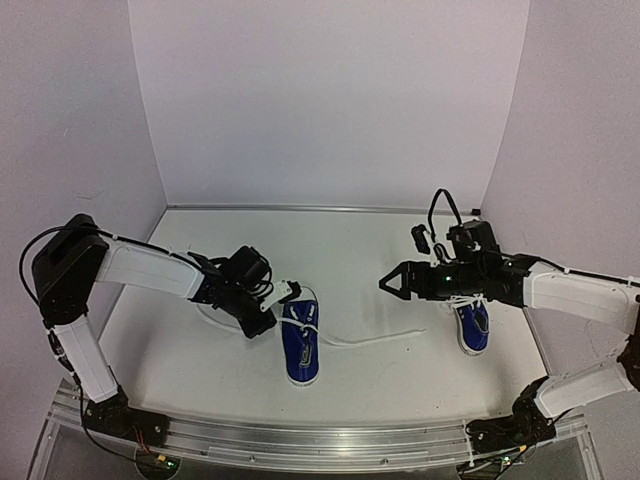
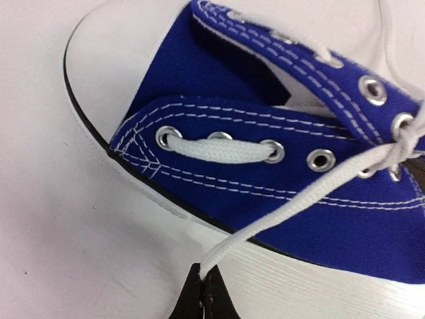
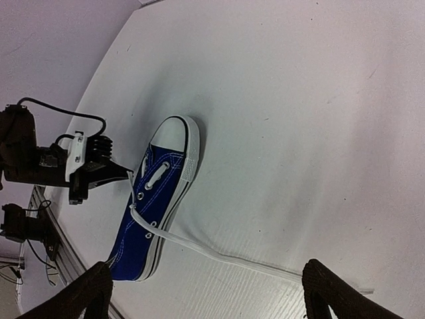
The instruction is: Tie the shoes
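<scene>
A blue sneaker (image 1: 299,345) with a white sole lies in the middle of the white table. My left gripper (image 1: 268,322) is at its left side, shut on one white lace (image 2: 312,193) that runs taut from the eyelets to the fingertips (image 2: 206,276). The sneaker's other lace (image 1: 375,338) trails right across the table and also shows in the right wrist view (image 3: 226,256). My right gripper (image 1: 392,284) is open and empty, held above the table right of this sneaker. The second blue sneaker (image 1: 473,327) lies under my right arm, partly hidden.
White walls close the back and both sides. A metal rail (image 1: 320,440) runs along the near edge by the arm bases. Black cables (image 1: 440,205) loop above my right wrist.
</scene>
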### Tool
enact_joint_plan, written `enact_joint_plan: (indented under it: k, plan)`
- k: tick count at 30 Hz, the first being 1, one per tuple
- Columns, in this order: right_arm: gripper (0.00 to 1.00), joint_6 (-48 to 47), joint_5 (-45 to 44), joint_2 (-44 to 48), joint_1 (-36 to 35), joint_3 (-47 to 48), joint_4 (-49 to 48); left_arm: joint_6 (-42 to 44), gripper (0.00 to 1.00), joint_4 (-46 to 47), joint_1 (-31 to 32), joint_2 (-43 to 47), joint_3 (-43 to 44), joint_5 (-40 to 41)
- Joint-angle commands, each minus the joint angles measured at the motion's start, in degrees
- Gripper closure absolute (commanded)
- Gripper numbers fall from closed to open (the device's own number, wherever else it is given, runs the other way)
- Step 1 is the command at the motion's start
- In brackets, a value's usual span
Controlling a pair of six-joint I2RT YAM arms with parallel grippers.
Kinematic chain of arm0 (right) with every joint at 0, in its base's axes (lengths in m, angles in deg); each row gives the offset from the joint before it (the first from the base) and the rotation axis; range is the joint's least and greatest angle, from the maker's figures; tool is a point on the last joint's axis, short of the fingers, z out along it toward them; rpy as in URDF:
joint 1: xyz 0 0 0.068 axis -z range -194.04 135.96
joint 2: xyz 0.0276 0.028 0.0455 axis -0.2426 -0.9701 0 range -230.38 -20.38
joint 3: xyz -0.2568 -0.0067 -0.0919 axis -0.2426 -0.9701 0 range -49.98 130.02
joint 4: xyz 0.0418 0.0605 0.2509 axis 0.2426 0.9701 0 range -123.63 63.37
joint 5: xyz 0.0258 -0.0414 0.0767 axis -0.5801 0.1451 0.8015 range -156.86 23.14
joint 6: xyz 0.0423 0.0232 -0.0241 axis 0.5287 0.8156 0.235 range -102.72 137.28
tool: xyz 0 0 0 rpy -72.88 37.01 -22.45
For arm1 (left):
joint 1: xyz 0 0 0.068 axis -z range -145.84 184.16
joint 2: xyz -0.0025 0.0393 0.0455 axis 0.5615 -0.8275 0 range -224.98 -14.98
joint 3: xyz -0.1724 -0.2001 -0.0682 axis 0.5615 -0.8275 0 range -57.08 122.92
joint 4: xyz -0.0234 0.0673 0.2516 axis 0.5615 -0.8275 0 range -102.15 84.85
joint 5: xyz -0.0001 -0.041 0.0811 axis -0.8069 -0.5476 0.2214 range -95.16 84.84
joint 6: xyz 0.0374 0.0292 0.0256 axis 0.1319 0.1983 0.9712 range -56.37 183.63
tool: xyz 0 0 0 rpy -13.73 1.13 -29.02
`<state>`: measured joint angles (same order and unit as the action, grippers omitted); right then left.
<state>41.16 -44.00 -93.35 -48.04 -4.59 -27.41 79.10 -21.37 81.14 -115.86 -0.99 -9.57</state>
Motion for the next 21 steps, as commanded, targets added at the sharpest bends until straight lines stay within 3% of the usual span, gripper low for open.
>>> enact_joint_plan:
  k: [1,6,13,21]
  plan:
    - [0.08,-0.47,0.16,-0.59,0.12,-1.0,1.03,-3.7,1.0,5.67,0.3,8.94,-1.85,-5.76]
    - [0.13,-1.62,-1.13,-1.73,0.16,-0.84,5.06,-6.96,1.0,11.34,1.29,12.84,-3.6,-10.47]
    - [0.25,-3.13,-3.33,-7.17,0.13,0.91,14.11,-7.34,1.0,12.82,2.2,10.61,-2.65,-12.34]
    - [0.31,3.48,-2.84,-9.91,-0.22,-2.42,13.83,-6.93,1.0,14.31,3.68,8.77,-2.07,-12.51]
